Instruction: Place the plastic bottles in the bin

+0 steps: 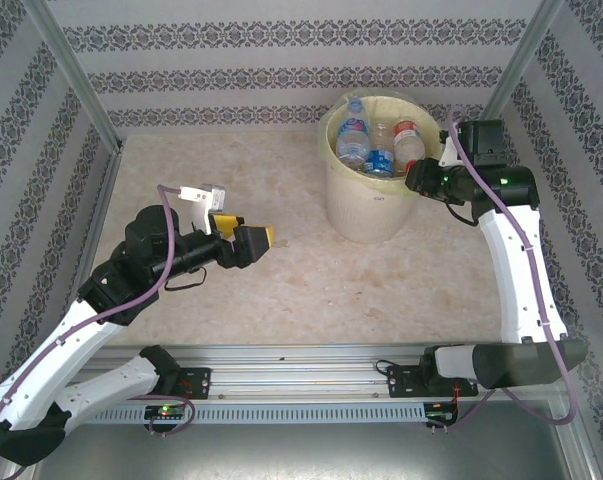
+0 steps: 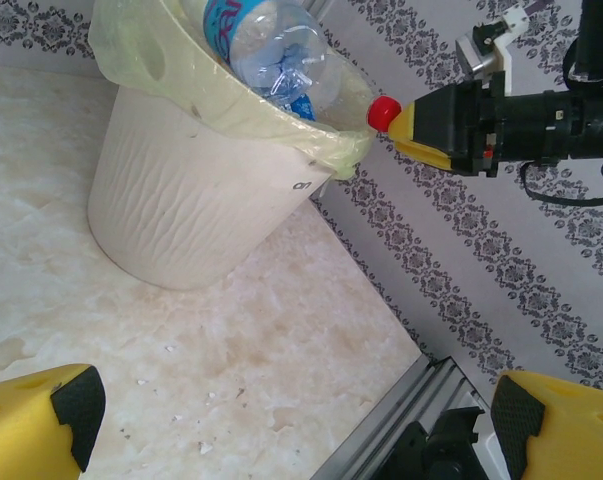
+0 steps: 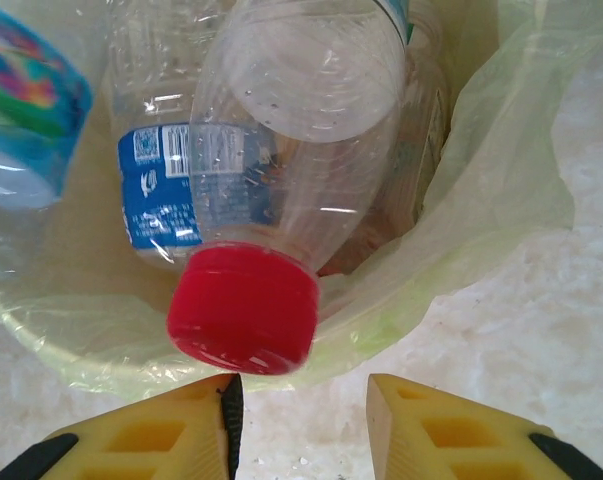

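at left, the left gripper (image 1: 256, 235) hovers over the marbled table (image 1: 211, 300), well apart from the bin (image 1: 366, 210), its yellow jaws spread wide and holding nothing. its wrist camera catches the black finger pads (image 2: 71, 405) at the bottom corners of its view. it also gives a side look at the bin's ribbed cream wall and the pale yellow bag (image 2: 131, 60) folded over the rim.

in the centre, the overhead view gives the layout. the bin stands toward the far right of the table, with several plastic bottles (image 1: 381, 150) piled inside, their tops reaching above the rim.

at right, the right gripper (image 1: 413, 180) sits at the bin's right rim. its wrist camera gives the close detail: the jaws are drawn narrow with a clear gap, gripping nothing. the red-capped bottle (image 3: 301, 130) lies just beyond the fingertips. its red cap (image 3: 243, 310) pokes over the bagged rim, a little to the left of the gap between the jaws. whether cap and finger touch cannot be told. the bottle's long axis runs from the rim back into the bin, cap end toward the gripper, base deeper inside. a blue-labelled bottle (image 3: 161, 195) lies beside it to the left.
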You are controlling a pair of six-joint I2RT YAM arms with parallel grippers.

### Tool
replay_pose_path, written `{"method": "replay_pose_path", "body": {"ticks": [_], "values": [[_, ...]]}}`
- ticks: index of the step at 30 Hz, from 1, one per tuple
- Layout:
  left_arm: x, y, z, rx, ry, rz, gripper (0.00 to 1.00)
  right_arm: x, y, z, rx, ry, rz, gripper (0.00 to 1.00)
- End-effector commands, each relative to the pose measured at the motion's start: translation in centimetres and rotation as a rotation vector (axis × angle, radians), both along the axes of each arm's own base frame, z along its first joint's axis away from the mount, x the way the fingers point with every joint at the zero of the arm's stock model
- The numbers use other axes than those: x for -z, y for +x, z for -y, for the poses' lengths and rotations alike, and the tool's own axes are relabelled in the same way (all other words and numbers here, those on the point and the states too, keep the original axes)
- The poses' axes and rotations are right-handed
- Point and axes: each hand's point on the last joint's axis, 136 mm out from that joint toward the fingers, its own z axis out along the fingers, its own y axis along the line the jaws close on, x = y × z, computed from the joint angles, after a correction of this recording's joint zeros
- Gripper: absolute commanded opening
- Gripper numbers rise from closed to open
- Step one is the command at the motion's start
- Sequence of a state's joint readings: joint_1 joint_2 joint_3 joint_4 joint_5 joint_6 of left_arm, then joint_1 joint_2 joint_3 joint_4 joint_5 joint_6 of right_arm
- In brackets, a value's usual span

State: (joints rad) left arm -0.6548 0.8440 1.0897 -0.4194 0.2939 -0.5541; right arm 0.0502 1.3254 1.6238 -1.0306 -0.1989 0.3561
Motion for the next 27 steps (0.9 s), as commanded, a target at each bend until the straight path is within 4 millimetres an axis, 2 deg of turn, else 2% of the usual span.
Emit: {"method": "replay_pose_path", "body": {"ticks": [1, 13, 17, 21, 27], "values": [[-0.4, -0.6, 0.1, 0.011, -0.014, 0.013, 1.0, -0.9, -0.1, 0.3, 0.015, -0.012, 0.039, 0.4], [-0.4, -0.4, 0.2, 0.019, 0.013, 0.031, 1.0, -5.5, -5.1, -1.7, -0.101, 0.074, 0.184, 0.65], [-0.5, -0.3, 0.3, 0.026, 0.03, 0.037, 1.0, -7.0, -7.0, -3.2, -0.192, 0.119, 0.244, 0.81], [-0.5, 0.0, 0.1, 0.014, 0.056, 0.055, 1.0, -7.9, -8.5, -3.8, -0.235, 0.136, 0.325, 0.98], [-1.2, 0.7, -0.7, -0.029, 0.109, 0.107, 1.0, -7.9, -9.1, -4.1, -0.239, 0.152, 0.36, 0.98]]}}
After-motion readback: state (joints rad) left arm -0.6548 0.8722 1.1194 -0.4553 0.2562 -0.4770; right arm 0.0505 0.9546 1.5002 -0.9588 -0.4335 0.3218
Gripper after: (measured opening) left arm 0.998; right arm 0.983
